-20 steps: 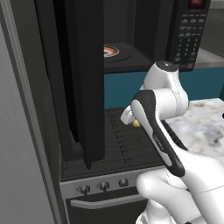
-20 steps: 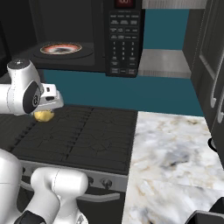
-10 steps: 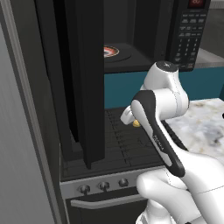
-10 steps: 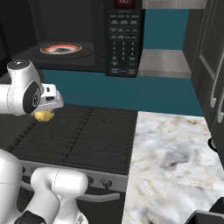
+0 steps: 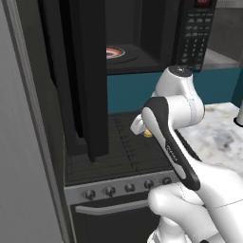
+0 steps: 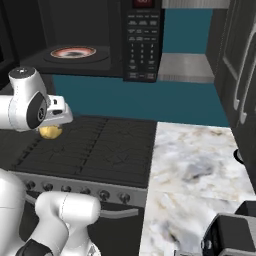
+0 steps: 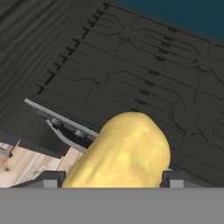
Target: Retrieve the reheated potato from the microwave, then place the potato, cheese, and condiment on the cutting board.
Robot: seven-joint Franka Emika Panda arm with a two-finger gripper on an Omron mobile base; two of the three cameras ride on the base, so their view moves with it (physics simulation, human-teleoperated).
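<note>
Above the stove top [image 6: 95, 145], the tool [image 6: 54, 126] is carrying the potato [image 6: 50, 132]. In the hand view the potato [image 7: 122, 153] is sitting between the two fingertips [image 7: 46, 178], and the jaws are standing fairly wide, closed against its sides. The grip is judged secure, since the potato is hanging clear of the grates below it.

Behind and above the tool, the microwave [image 6: 142, 40] is standing with its door [image 5: 90, 80] swung fully open. Inside it, the turntable plate [image 6: 74, 52] is lying bare, so the retrieval step is judged complete.

To the right of the tool, the marble table [image 6: 195, 170] is running alongside the stove. In the hand view, a patch of light wood [image 7: 26, 166] is showing below the stove front; whether this is floor or something else cannot be told.

Status of the task:
- Potato removed from the microwave: done.
- Potato set on the cutting board: not yet done; the potato is being held in the air.
- Cheese and condiment placed on the board: not yet done, as far as can be judged.

The remaining work is judged to be the larger share: carrying the potato to the board, releasing it, then fetching the two other items in turn.
</note>
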